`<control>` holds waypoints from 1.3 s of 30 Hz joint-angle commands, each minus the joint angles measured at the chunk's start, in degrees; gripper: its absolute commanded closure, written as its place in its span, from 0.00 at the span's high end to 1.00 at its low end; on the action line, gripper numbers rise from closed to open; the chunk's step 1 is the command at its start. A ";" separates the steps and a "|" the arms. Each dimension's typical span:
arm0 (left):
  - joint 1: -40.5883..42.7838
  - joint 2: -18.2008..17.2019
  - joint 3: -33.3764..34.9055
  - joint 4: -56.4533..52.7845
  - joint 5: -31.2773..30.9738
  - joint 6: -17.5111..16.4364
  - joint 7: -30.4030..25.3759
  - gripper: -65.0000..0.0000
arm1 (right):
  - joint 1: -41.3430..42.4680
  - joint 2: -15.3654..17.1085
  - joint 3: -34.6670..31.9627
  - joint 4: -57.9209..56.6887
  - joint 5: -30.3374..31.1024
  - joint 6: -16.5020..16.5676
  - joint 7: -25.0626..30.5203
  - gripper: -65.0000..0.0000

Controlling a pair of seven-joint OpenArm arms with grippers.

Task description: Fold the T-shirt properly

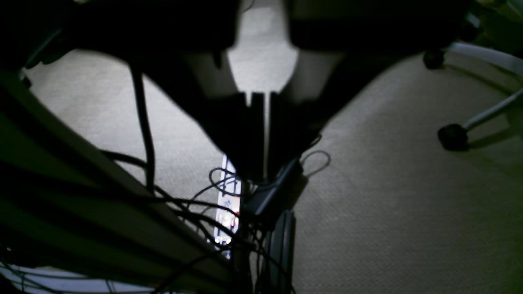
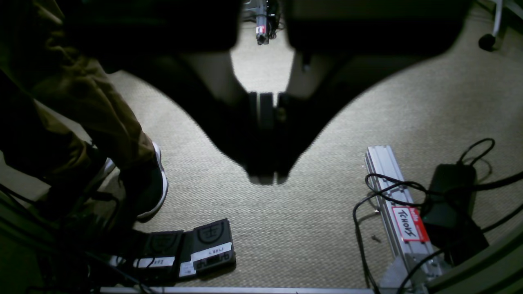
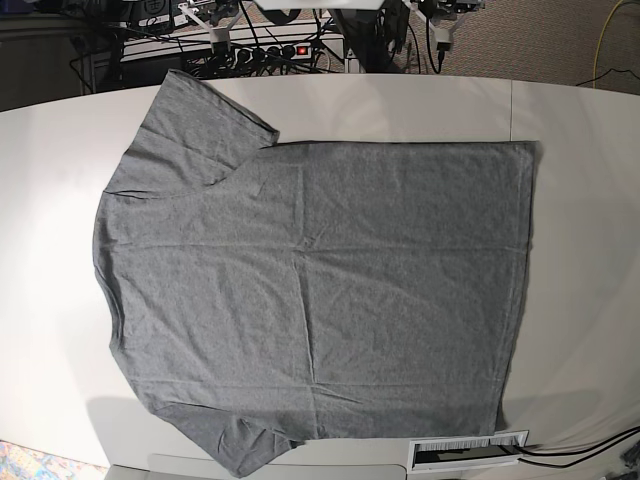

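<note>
The heather-grey T-shirt [image 3: 320, 290] lies spread flat on the white table [image 3: 580, 250]. Its sleeves are at the left, one at the far side [image 3: 200, 125] and one at the near side [image 3: 240, 448]. Its hem runs along the right. The ends of both arms show at the top edge of the base view. My left gripper [image 1: 265, 171] hangs off the table over carpet, its jaws together with only a thin slit between them, holding nothing. My right gripper [image 2: 265, 176] also hangs over the carpet, jaws together and empty. The shirt is out of both wrist views.
Below the left gripper are tangled cables [image 1: 212, 196], a black adapter [image 1: 269, 196] and chair casters [image 1: 453, 136]. Below the right gripper are foot pedals [image 2: 208, 245], a person's leg and shoe [image 2: 151, 188], and an aluminium rail [image 2: 400, 220]. A white strip [image 3: 470, 452] lies at the table's near edge.
</note>
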 commanded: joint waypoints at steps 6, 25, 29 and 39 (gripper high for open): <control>0.55 -0.31 -0.02 0.22 -0.28 0.02 -0.66 0.00 | -0.61 0.48 0.15 0.31 0.02 -0.22 0.04 0.00; 6.36 -3.13 -0.02 4.24 -0.07 -0.20 -0.66 0.00 | -5.70 2.69 0.15 0.52 -4.02 0.22 -0.13 0.00; 11.65 -5.70 -0.02 9.42 -0.09 -0.22 -0.66 0.00 | -8.81 5.53 0.15 3.69 -4.02 2.12 -2.69 0.00; 28.48 -13.33 -0.04 32.59 -0.31 -0.15 -1.11 0.00 | -22.60 15.56 0.15 26.43 -4.00 3.21 -9.51 0.00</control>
